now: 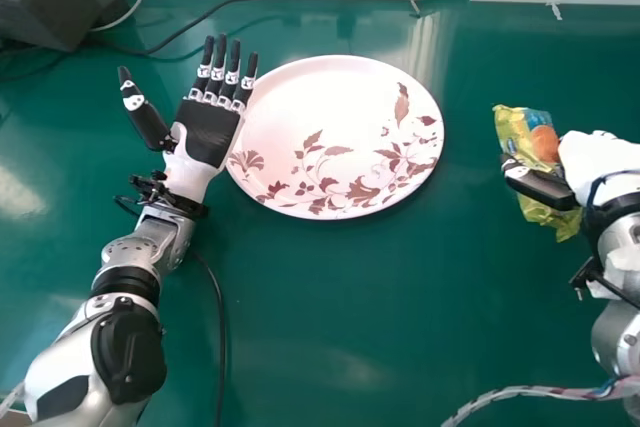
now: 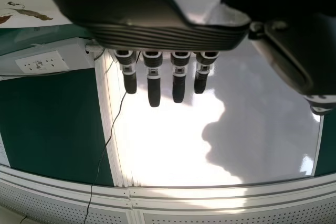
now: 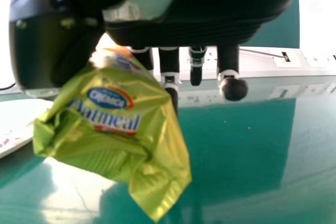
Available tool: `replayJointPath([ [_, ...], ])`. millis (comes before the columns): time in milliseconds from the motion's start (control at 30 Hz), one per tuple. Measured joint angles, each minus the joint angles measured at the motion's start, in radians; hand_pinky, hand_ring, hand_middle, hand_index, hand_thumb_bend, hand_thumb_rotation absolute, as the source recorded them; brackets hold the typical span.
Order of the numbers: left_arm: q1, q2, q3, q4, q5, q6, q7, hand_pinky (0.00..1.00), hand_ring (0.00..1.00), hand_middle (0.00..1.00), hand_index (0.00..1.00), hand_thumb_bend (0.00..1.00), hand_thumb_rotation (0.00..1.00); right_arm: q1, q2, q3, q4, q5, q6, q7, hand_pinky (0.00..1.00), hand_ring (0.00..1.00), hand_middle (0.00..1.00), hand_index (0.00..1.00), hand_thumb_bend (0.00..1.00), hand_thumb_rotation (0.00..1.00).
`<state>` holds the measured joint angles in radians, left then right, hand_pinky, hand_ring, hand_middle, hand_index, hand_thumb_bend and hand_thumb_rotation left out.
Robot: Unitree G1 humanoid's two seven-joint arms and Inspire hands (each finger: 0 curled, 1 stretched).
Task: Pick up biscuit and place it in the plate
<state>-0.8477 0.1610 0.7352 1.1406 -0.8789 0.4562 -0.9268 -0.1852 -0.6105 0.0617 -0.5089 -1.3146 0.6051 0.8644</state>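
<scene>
Your right hand (image 1: pixel 592 159) is clamped on the biscuit (image 1: pixel 513 127), out past the plate's right side and well apart from it. In the head view, the thumb lies across the wrapper, and most of the fingers are hard to see. The right arm is cut off by that view's edge. You can't tell if the biscuit's low end touches the table (image 1: pixel 340 317).

Your left hand (image 1: pixel 208 134) is wide open beside the plate (image 1: pixel 330 97), palm up, fingers straight and apart. One finger looks to cross the plate's rim — but they don't touch.

The head view shows the whole round plate, with its brown leaves and flowers. The right wrist view cuts the plate off, but shows the green wrapper's big front up close — creased, with a blue spot on it — hiding part of the fingers behind.
</scene>
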Motion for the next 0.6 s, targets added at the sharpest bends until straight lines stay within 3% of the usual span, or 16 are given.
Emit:
replayJointPath([
  [267,-0.002,0.000,0.002,-0.002,0.000,-0.025,-0.011,0.94,0.91,0.96,1.00,1.00,0.49,-0.024,0.025,-0.020,-0.066,-0.041,-0.037,0.051,0.04,0.10,0.41,0.50,0.50,0.00],
  [400,-0.003,0.002,0.002,-0.001,0.001,-0.026,-0.022,0.98,0.90,0.95,1.00,1.00,0.48,-0.025,0.053,-0.031,-0.088,-0.063,-0.056,0.058,0.04,0.10,0.41,0.50,0.50,0.00],
  [600,-0.001,0.002,0.003,-0.011,0.000,-0.043,0.003,0.98,0.89,0.94,0.99,1.00,0.47,-0.026,0.084,-0.053,-0.124,-0.097,-0.096,0.059,0.04,0.10,0.40,0.50,0.50,0.00],
])
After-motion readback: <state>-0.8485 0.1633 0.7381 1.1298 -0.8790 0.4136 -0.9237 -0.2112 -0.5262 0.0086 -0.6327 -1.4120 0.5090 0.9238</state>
